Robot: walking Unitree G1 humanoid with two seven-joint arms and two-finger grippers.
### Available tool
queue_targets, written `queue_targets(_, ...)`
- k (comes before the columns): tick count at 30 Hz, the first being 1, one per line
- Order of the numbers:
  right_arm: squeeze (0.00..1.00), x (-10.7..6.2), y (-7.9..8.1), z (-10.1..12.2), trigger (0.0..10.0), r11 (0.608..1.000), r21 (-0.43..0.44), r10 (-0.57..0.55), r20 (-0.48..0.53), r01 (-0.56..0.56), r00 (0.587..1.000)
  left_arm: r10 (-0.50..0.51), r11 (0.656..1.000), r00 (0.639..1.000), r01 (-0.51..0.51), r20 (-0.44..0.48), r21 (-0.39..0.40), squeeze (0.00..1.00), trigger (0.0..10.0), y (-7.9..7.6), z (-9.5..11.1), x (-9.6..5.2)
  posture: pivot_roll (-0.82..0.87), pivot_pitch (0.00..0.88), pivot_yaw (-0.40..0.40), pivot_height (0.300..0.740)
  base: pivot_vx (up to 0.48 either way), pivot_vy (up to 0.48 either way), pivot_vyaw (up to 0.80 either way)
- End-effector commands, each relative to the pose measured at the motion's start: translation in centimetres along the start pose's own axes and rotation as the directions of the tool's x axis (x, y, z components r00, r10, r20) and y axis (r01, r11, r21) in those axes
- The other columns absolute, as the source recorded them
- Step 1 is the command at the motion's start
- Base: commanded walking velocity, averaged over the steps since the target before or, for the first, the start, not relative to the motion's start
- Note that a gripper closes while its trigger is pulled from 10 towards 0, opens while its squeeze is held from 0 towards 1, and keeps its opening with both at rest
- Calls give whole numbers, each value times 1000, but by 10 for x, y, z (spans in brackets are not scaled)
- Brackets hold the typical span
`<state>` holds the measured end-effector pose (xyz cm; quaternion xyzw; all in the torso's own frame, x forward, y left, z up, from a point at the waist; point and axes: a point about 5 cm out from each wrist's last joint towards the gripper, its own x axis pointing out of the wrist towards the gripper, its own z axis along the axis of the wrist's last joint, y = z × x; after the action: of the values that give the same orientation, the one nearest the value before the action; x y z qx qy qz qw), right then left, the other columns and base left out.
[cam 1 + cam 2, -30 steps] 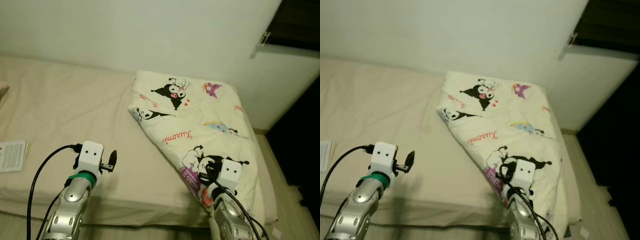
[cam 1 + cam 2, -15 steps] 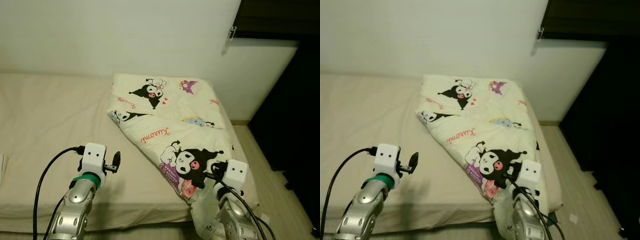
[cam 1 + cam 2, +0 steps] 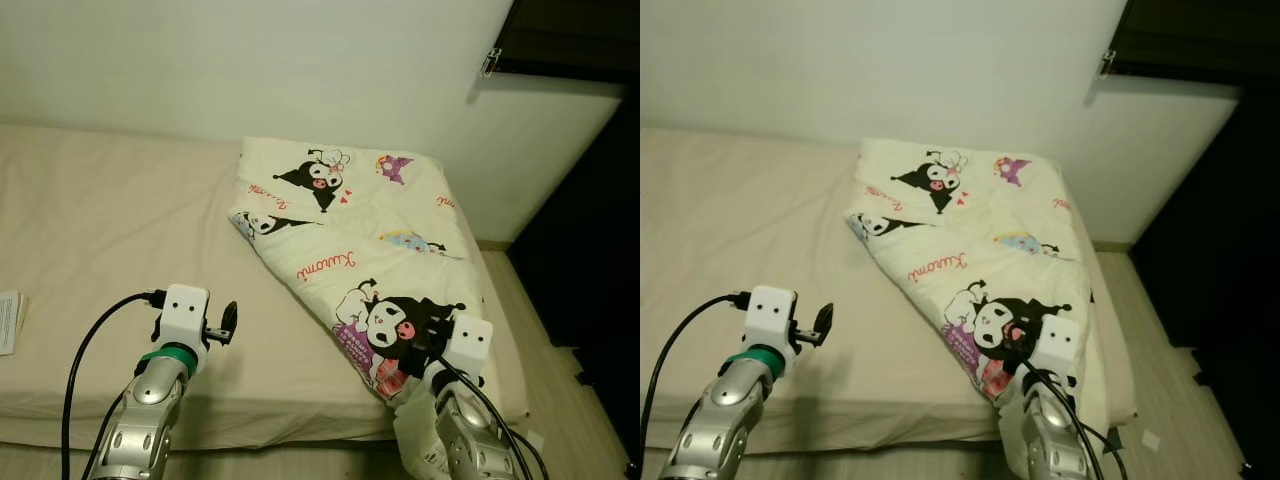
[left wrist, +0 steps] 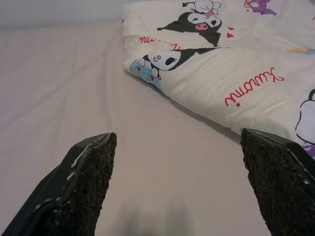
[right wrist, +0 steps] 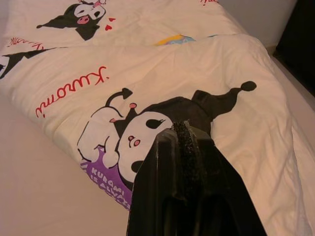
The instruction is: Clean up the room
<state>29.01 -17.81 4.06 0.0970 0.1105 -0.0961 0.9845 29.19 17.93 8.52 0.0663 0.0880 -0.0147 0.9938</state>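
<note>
In the left eye view, a cream cartoon-print blanket (image 3: 370, 240) lay folded on the right part of the beige bed (image 3: 110, 220), reaching its foot edge. The left end effector (image 3: 226, 322) hovered over bare sheet; a booklet (image 3: 8, 322) lay at the bed's far left.

In the left wrist view, the left end effector's fingers (image 4: 86, 182) were spread wide above the sheet, the blanket beyond them.

In the right wrist view, the right end effector (image 5: 184, 142) was pressed together, empty, just over the blanket's printed character.
</note>
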Motion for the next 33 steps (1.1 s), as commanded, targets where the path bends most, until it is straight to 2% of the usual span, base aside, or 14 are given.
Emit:
queue_targets(1,0,0,-4,-4,10000,1000,17,-17,-20,18,1000,-8,1000,999,8,-31,-3,0,10000,-2,-6,-1,106,0,9,675,0,0,0)
queue_targets(14,0,-1,-2,-5,10000,1000,27,-10,-26,10,1000,-3,1000,1000,3,-30,8,0,10000,0,-7,-3,112,0,7,645,0,0,0)
queue_targets(33,0,-2,-1,-7,10000,999,34,-3,-27,4,1000,-25,999,999,26,-26,33,0,10000,-2,-6,-2,110,0,13,570,0,0,0)
